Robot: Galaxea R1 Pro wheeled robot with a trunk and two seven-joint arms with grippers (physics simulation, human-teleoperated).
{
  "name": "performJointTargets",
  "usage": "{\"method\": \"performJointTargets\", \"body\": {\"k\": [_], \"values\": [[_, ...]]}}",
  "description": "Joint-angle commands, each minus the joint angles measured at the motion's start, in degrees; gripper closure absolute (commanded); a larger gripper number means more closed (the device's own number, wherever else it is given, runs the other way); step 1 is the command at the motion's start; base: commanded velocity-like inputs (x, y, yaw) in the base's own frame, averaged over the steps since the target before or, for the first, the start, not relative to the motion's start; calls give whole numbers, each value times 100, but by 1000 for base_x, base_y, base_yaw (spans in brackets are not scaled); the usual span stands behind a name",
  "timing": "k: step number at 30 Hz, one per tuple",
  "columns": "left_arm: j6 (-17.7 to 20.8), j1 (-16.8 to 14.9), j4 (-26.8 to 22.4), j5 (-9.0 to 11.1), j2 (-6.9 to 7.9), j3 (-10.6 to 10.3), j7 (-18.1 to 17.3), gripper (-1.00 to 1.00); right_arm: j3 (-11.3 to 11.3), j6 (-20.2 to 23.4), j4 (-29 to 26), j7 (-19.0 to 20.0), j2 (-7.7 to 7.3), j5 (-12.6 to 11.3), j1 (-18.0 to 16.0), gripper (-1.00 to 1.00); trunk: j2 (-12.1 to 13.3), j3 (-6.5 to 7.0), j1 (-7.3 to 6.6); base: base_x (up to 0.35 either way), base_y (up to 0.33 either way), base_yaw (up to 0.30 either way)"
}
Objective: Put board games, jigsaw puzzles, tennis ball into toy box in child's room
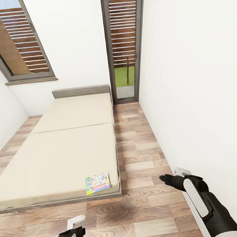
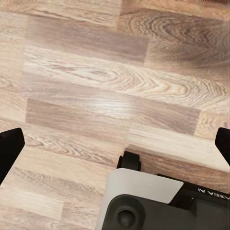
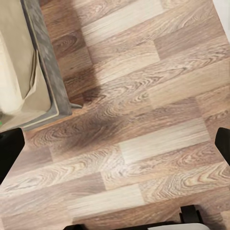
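Board game (image 1: 97, 183) lies lower centre on bed (image 1: 64, 152), between the arms; left gripper (image 1: 76, 221) looks marginally nearer. Both jaws wide open, empty; right gripper (image 1: 181, 171) lower right.

The bed (image 1: 63, 145) stands on the wood floor (image 1: 149, 209), one board game (image 1: 97, 183) flat near its foot corner.

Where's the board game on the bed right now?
In the head view, the green and white board game lies flat at the bed's near right corner, ahead between both arms.
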Motion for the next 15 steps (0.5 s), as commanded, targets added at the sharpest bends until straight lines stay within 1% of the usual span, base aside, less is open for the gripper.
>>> {"method": "performJointTargets", "body": {"k": [1,15], "values": [[29,-1,-11,31,-3,13,11,-100,2,19,-7,-50,10,-59,-4,-100,-10,0,3,0,0,0],[21,38,-11,27,-8,13,11,-100,6,29,-2,-49,70,-41,-6,-100,-10,132,3,0,0,0]]}}
